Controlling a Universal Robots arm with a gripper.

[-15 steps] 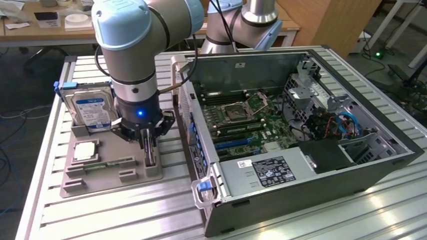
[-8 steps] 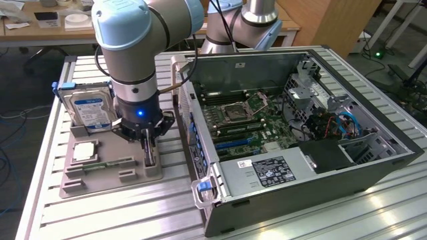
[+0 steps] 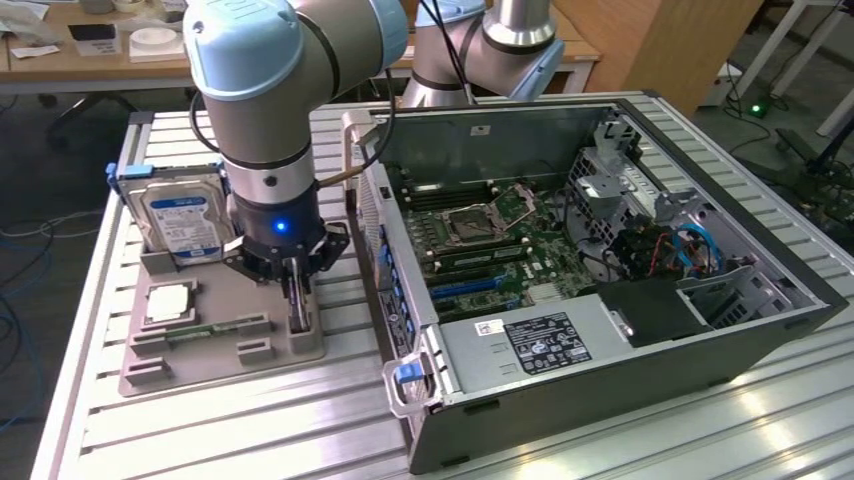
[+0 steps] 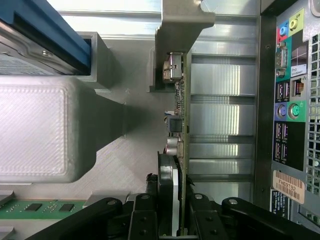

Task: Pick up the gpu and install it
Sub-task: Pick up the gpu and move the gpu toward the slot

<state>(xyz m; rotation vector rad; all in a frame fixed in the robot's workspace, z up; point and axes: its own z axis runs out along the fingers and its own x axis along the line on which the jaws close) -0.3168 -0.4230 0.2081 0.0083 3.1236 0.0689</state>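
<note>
The gpu stands on edge in a slot of the grey parts tray, seen edge-on in the wrist view with its metal bracket at the far end. My gripper has come down over the near end of the card, one black finger on each side and pressed against its faces, holding it. In the exterior view the gripper reaches down into the tray on the side nearest the computer case, and the card is mostly hidden behind it.
On the tray are a blue-labelled hard drive standing upright, a square processor chip and a green memory stick. The open computer case lies right beside the tray, its rear ports close to the card.
</note>
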